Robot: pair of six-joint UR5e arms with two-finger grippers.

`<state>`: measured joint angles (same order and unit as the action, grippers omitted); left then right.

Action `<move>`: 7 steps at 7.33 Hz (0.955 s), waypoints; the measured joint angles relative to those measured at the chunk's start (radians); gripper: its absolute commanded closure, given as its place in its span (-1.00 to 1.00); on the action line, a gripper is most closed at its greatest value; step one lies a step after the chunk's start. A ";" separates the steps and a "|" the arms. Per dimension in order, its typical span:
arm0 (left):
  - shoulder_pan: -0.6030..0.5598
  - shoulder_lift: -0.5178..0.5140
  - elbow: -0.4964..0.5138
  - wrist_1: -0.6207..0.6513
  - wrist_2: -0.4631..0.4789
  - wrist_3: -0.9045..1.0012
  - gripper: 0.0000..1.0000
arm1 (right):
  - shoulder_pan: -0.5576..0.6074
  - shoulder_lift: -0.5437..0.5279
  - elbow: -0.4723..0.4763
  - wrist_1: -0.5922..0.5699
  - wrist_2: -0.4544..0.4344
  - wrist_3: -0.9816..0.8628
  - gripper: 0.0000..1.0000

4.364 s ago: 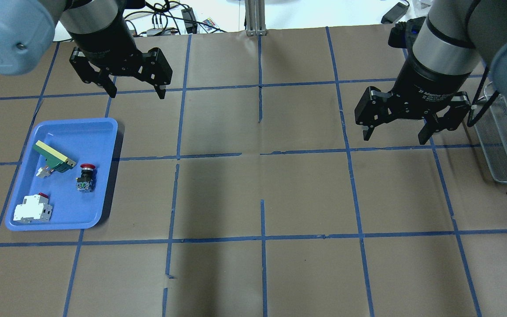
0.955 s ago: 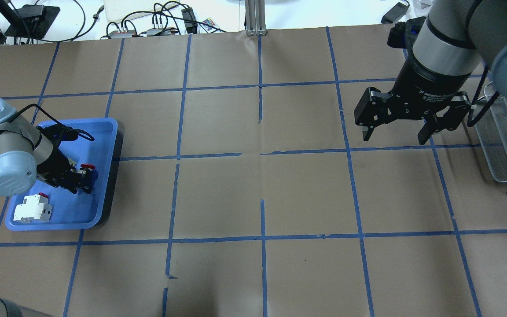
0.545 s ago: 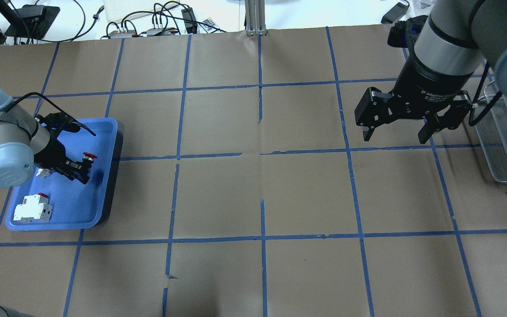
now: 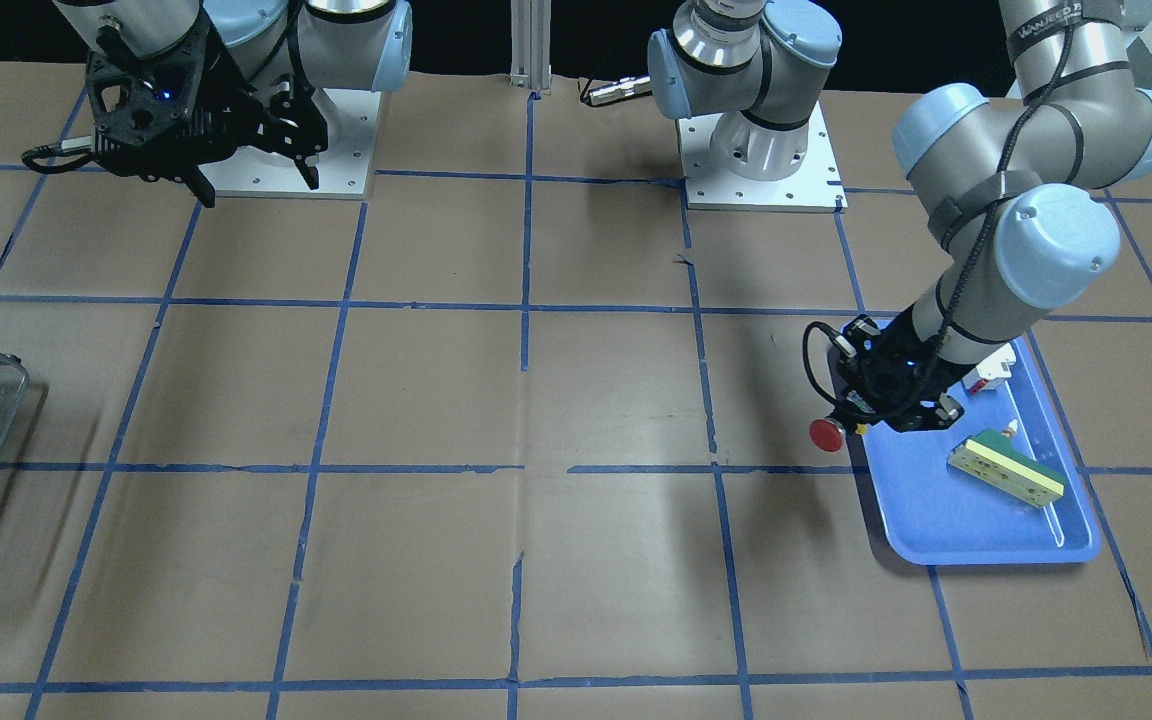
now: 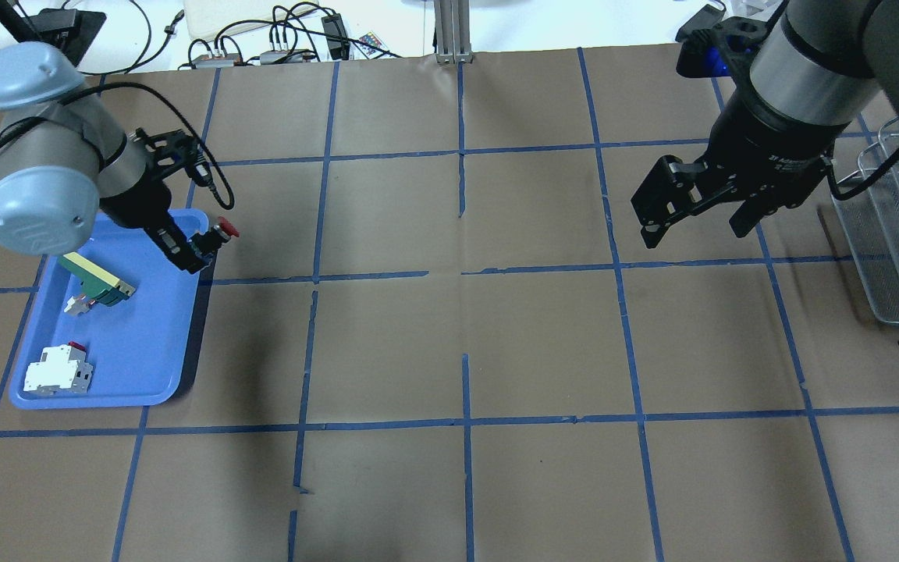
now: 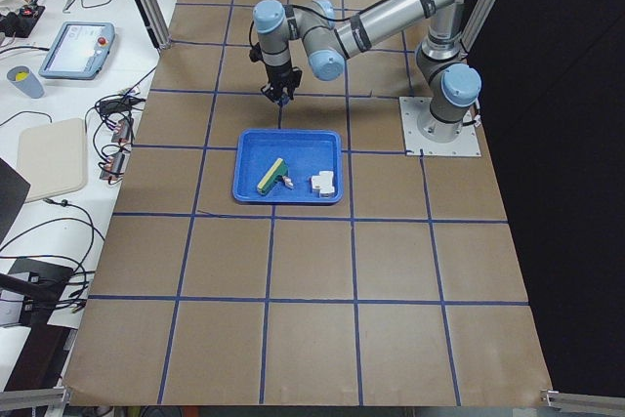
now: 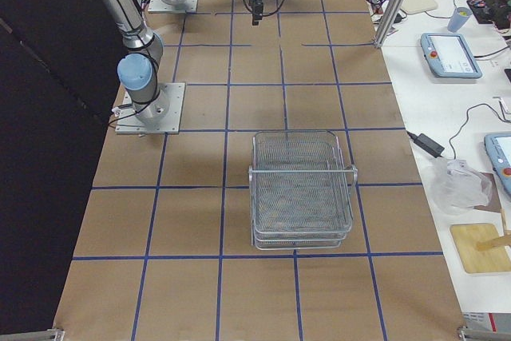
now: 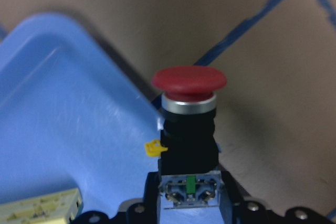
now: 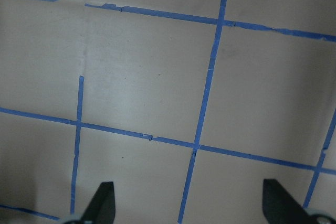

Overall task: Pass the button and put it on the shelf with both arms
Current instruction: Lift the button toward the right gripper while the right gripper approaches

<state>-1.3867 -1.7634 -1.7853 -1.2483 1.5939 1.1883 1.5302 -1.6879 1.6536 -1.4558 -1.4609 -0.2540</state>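
1. The left wrist view shows the grip: the button is clamped in the left gripper, with the red cap pointing away and the rear block down between the jaws.
2. In the overhead view the button is seen held above the tray, over its corner toward the table's middle. A bar and a white block are left lying in the tray.
3. The right gripper is held wide apart with nothing in it; only taped paper is seen under it in its wrist view.
4. The shelf is shown whole only from the right side and is cut off in the overhead view.
5. "REALMAN" is read on a band on the left arm. The right gripper's label is too blurred to read.
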 measured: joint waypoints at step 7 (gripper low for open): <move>-0.477 -0.017 0.344 -0.227 -0.213 0.120 1.00 | -0.110 0.011 0.012 -0.031 0.180 -0.904 -1.00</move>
<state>-1.8638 -1.7804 -1.4415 -1.4756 1.3812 1.3085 1.4204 -1.6766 1.6657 -1.4871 -1.2809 -1.1581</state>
